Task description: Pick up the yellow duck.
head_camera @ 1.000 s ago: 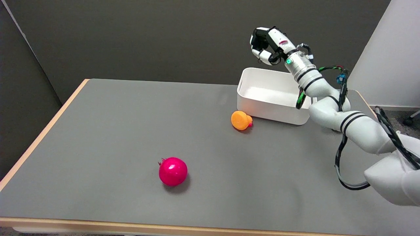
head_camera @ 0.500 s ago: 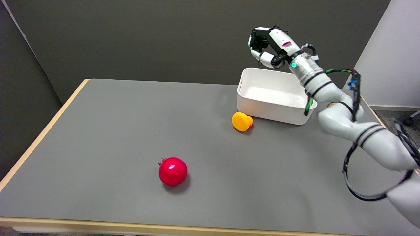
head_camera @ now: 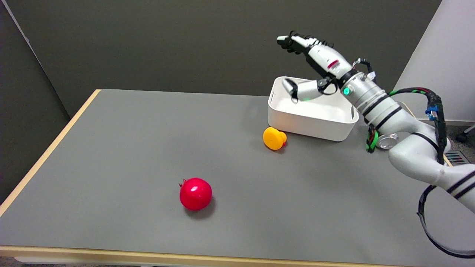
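We see the right hand (head_camera: 311,65) has uncurled, its fingers now spread and empty above the white bin (head_camera: 311,122); the yellow duck (head_camera: 274,138) is unmoved.

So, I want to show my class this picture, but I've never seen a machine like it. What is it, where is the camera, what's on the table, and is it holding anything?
This is a robot arm, white and jointed, ending in a black-and-white right hand with fingers rather like ours. The camera sits above the near side of the table, looking down and across it, so the arm enters from the lower right.

On the grey table lie a yellow duck, a red ball-like fruit nearer the camera, and a white tub just behind the duck. A small shiny round thing lies beside the arm.

The hand holds nothing. Its fingers are spread, and it hangs in the air above the tub. The duck lies untouched on the table.
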